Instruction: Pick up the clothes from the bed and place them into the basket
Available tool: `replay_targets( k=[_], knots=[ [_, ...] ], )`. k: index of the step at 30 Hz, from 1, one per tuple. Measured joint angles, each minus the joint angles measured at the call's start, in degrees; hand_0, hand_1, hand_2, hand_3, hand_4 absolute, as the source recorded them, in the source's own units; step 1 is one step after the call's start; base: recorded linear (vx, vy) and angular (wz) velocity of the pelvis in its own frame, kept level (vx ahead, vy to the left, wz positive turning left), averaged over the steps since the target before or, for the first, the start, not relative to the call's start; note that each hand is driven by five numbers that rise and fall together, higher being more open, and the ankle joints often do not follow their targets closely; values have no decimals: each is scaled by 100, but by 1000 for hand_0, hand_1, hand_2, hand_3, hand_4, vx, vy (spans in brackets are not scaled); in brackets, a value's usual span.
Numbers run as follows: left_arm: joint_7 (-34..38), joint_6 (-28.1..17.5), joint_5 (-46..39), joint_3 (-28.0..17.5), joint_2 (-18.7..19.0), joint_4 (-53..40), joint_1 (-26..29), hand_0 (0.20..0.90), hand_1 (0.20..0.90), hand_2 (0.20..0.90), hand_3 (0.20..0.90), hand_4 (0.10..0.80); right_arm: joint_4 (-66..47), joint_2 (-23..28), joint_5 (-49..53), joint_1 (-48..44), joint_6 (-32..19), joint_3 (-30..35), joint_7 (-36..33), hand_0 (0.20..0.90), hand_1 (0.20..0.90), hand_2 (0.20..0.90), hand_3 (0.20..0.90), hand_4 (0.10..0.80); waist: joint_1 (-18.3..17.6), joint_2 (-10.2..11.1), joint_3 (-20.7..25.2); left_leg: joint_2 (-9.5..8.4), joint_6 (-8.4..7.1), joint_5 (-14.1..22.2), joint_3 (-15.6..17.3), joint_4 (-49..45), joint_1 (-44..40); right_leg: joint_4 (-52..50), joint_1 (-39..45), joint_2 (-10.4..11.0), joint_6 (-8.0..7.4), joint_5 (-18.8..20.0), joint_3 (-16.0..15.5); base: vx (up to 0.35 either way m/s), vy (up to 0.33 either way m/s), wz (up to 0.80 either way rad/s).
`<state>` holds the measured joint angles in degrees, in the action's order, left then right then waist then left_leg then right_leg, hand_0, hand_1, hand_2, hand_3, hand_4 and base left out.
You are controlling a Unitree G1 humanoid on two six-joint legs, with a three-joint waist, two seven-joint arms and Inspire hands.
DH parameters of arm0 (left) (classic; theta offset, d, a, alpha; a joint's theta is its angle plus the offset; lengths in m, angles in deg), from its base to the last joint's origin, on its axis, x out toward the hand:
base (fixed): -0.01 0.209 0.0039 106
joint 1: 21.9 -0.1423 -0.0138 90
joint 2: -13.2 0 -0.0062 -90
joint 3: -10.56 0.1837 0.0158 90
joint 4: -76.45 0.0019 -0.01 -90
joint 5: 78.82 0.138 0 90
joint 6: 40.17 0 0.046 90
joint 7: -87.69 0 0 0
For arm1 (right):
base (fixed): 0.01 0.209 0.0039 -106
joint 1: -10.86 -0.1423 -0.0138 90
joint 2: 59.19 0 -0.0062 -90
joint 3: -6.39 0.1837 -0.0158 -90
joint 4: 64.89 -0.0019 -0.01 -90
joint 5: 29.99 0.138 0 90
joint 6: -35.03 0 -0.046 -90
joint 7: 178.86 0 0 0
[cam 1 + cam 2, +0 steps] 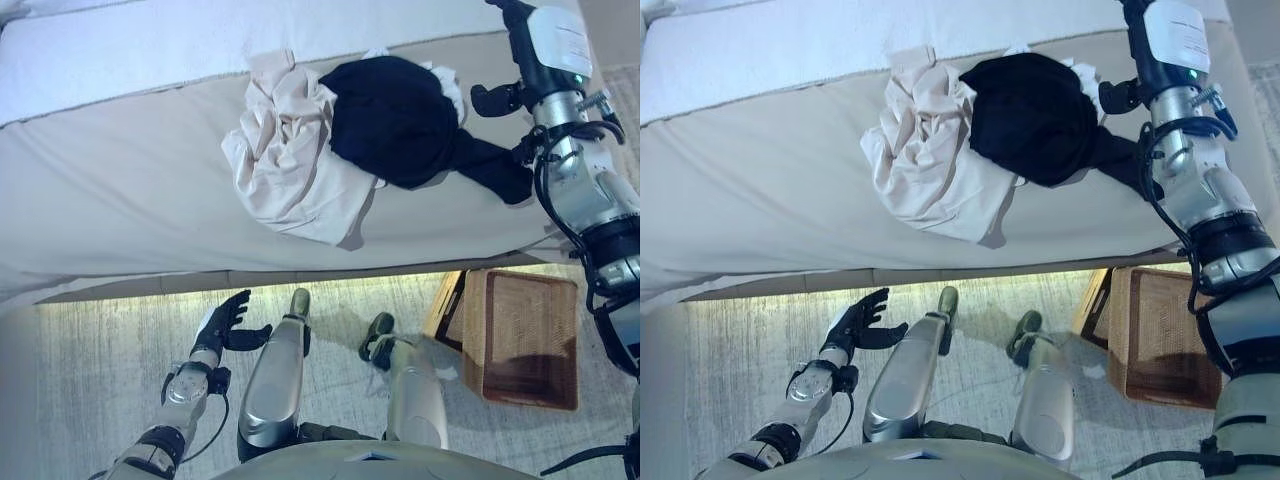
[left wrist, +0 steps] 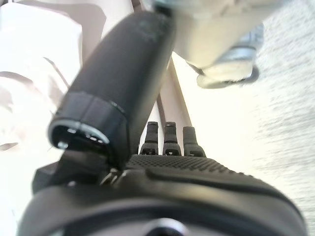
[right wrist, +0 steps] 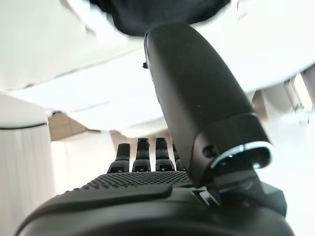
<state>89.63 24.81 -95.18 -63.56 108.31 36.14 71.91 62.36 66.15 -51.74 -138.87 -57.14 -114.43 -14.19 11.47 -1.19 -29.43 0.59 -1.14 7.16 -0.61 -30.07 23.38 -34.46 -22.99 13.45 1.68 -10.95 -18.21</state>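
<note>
A cream garment (image 1: pixel 290 160) lies crumpled on the beige bed (image 1: pixel 120 190). A black garment (image 1: pixel 395 120) rests against its right side, partly over a white piece (image 1: pixel 452 88). One black sleeve trails toward the bed's right end. My right hand (image 1: pixel 515 25) is raised over the far right of the bed, beyond the black garment (image 3: pixel 162 10), open and holding nothing. Its fingers (image 3: pixel 142 155) are straight. My left hand (image 1: pixel 225 320) hangs low over the floor in front of the bed, open and empty.
A wicker basket (image 1: pixel 478 330) stands on the rug at the lower right, below the bed's front edge, with a wooden piece (image 1: pixel 445 305) beside it. A white blanket (image 1: pixel 150 50) covers the far side of the bed.
</note>
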Motion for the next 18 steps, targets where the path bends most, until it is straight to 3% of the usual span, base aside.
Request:
replay_targets(
  k=[3, 7, 9, 12, 18],
  knots=[
    [8, -39, -374, -23, 79, -398, 48, 900, 900, 900, 900, 800, 180, 12, -19, -186, 255, -202, 116, 900, 900, 900, 900, 800, 132, -105, -78, -96, 26, 149, -35, -566, 346, -584, -297, 174, -36, -190, 42, -64, 13, 9],
    [36, -145, -703, -48, 285, -832, 71, 900, 900, 900, 900, 800, 661, 21, -39, -767, 405, -583, 216, 900, 900, 900, 900, 800, 147, -194, -131, -176, 98, 462, -77, -1353, 929, -1334, -833, 381, 30, -509, 104, -1, 9, 11],
    [775, -140, 83, 67, 455, -895, 114, 900, 900, 900, 900, 800, 764, 20, -91, -967, 536, -698, 291, 900, 900, 900, 900, 800, 187, -215, -144, -178, 100, 579, -77, -1716, 1183, -1683, -1079, 423, 37, -626, 188, 0, 0, 0],
    [1543, 7, 554, 60, 609, -915, 224, 900, 900, 900, 900, 800, 829, 30, -99, -1360, 642, -1049, 370, 900, 900, 900, 900, 800, 196, -255, -184, -180, 129, 734, -78, -2209, 1545, -2167, -1444, 494, 71, -786, 277, 0, 0, 0],
    [1895, 23, 458, -44, 841, -1459, 219, 900, 900, 900, 900, 800, 1134, 35, -79, -1836, 821, -1406, 584, 900, 900, 900, 900, 800, 326, -313, -263, -183, 90, 948, -206, -3001, 2291, -2974, -2134, 580, 107, -1115, 336, -2, -50, 6]
  ],
)
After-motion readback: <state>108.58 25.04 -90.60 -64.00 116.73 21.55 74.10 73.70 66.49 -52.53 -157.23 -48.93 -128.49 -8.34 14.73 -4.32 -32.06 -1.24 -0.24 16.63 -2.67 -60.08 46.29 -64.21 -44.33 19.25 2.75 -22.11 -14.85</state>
